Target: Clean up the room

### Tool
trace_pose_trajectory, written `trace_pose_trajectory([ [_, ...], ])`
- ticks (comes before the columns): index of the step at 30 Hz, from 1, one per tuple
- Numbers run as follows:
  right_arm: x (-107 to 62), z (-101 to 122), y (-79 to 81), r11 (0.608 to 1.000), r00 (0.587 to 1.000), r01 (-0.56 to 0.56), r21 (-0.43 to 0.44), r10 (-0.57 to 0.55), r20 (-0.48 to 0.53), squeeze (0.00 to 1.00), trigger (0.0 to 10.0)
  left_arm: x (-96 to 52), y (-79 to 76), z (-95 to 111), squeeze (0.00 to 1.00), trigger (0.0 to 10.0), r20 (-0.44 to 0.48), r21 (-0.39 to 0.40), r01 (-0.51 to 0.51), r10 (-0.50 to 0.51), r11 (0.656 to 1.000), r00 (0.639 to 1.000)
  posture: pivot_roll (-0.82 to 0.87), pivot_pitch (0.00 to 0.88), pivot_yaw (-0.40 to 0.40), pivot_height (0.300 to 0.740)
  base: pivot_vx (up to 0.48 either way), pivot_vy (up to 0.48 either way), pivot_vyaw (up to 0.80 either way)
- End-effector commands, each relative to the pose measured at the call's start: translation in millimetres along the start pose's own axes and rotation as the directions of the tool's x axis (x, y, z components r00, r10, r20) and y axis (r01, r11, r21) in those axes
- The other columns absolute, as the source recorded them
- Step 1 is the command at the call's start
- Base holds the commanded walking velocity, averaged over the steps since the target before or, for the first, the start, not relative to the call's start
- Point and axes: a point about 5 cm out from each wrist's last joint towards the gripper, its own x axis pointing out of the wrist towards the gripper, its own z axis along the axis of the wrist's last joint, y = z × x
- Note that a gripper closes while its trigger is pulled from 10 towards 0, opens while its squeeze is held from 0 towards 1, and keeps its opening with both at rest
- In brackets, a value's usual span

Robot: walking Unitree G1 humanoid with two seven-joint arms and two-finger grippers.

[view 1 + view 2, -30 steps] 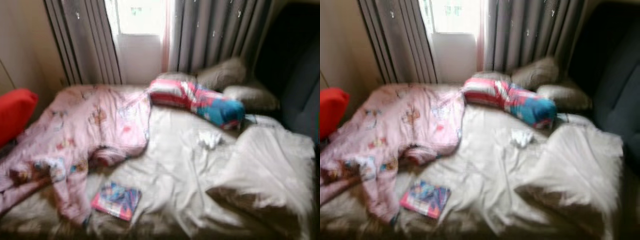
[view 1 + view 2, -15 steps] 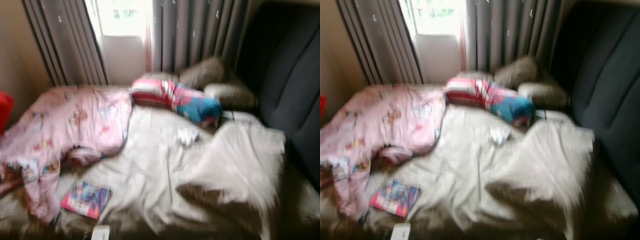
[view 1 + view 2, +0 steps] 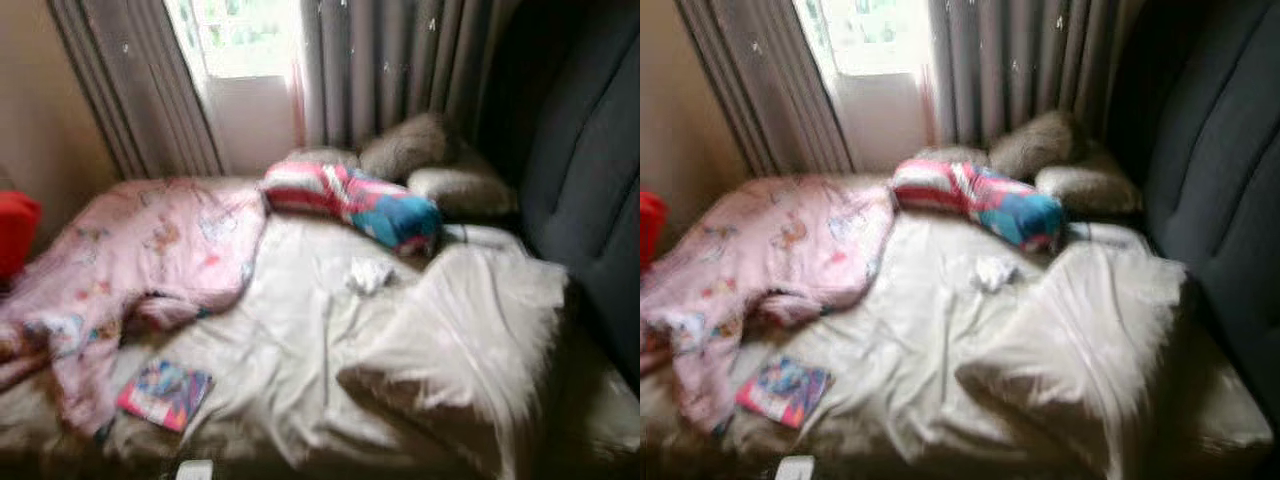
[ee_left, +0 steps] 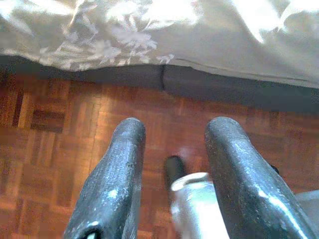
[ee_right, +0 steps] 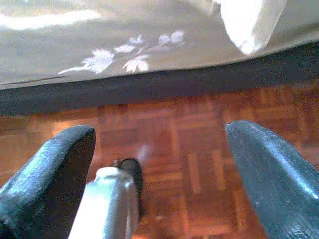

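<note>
left gripper (image 4: pixel 172 149) and right gripper (image 5: pixel 159 154) hang spread and empty over the wood floor (image 4: pixel 45 149), just before the bed (image 3: pixel 330 350). beyond them on the bed lie a pink blanket (image 3: pixel 150 250), a book (image 3: pixel 165 393) and a striped pillow (image 3: pixel 350 200).

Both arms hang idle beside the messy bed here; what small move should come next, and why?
Probably step closer to the bed and reach for the book near its front edge. Both the left gripper and right gripper hang open over the parquet floor, holding nothing.
</note>
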Motion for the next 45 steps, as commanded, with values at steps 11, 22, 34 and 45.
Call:
trace_pose_trajectory([
  [11,1.6,2.3,11.0,1.0,1.0,-0.025,0.011,0.025,0.006,0.0,10.0,-1.4,9.1,-4.1,0.0,10.0,-0.011,-0.004,-0.023,0.023,1.0,1.0,-0.04,0.0,0.012,0.717,0.0,-0.283,0.0],
  [22,1.5,4.2,11.1,0.999,0.999,-0.023,0.03,0.022,0.03,0.0,10.0,-1.4,10.5,-1.9,0.0,10.0,0.006,-0.034,-0.022,0.022,0.999,1.0,-0.04,0.0,0.012,0.717,0.0,0.0,0.0],
  [34,1.5,3.9,10.6,0.999,0.999,-0.018,0.029,0.017,0.029,0.0,10.0,-1.7,11.4,-3.3,0.0,10.0,0.001,-0.035,-0.026,0.026,0.999,1.0,-0.04,0.0,0.012,0.717,0.166,0.0,-0.47],
  [45,1.3,6.5,10.3,0.999,0.998,-0.012,0.046,0.009,0.061,0.0,10.0,-1.8,11.8,-3.4,0.0,10.0,0.003,-0.038,-0.027,0.028,0.999,1.0,-0.04,0.0,0.011,0.717,0.323,0.0,0.0],
])
